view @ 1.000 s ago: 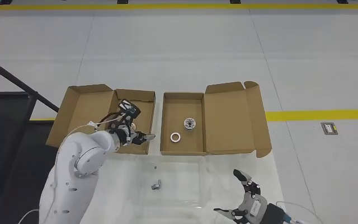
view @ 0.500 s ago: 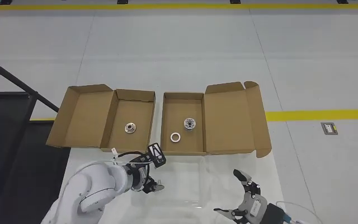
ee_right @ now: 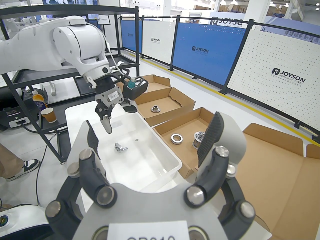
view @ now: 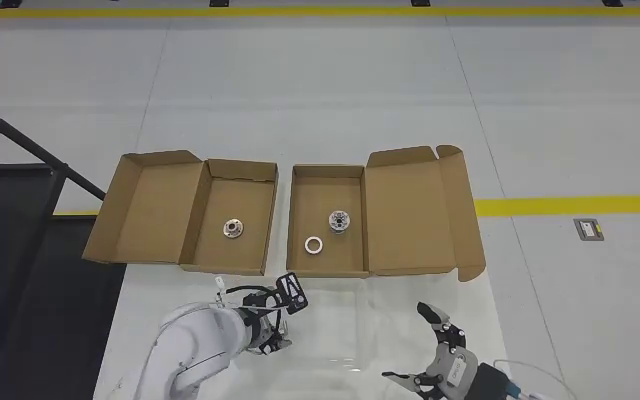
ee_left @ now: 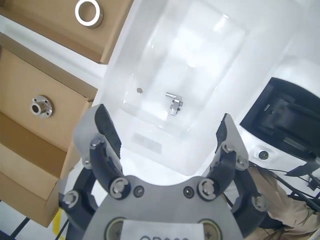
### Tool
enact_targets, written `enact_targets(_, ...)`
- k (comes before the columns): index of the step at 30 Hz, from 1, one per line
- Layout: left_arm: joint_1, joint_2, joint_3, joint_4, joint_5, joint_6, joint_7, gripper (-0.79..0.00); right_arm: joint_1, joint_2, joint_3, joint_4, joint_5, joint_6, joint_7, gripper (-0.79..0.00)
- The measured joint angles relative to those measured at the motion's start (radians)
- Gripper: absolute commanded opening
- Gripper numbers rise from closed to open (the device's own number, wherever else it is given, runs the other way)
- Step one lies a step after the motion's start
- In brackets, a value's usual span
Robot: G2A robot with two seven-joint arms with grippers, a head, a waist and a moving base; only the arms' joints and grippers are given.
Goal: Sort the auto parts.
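Left gripper (ee_left: 162,116): jaws spread wide, nothing between them. It hangs over the left part of the tray (ee_left: 130,51), fingers pointing down into it. From the right wrist view the same gripper (ee_right: 119,119) sits above the tray's far end, one fingertip just above the rim.

Bracket (ee_left: 174,103): small metal piece with a short pin. It lies loose on the tray floor below the left gripper, not touched. A small dark speck (ee_left: 139,90) lies near it.

Right gripper (ee_right: 152,126): also spread wide and empty. In the top view it (view: 410,345) is at the table's near edge, right of the tray, well apart from the boxes.

Beyond the tray are two open cardboard boxes side by side, lids folded outward.
- Left box (view: 250,200): one flanged hub (view: 232,228), flat on the floor.
- Right box (view: 325,195): a plain ring (view: 314,244) toward the near side and a toothed hub (view: 340,220) just beyond it, close but apart.
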Motion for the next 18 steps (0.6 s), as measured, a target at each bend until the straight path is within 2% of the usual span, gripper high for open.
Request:
enact_targets(3,-0.002,-0.003,0.039,0.03,0.054,-0.004,0.039,-0.102,0.0,0.0,0.0,0.0,0.0,0.0,0.0,0.0)
enact_targets(7,-0.011,-0.006,0.075,0.065,0.094,-0.014,0.049,-0.259,0.0,0.0,0.0,0.0,0.0,0.0,0.0,0.0)
enact_targets(11,-0.019,-0.008,0.09,0.108,0.12,-0.021,0.064,-0.296,0.0,0.0,0.0,0.0,0.0,0.0,0.0,0.0)
enact_targets(18,-0.019,-0.009,0.114,0.165,0.146,-0.04,0.071,-0.308,0.0,0.0,0.0,0.0,0.0,0.0,0.0,0.0)
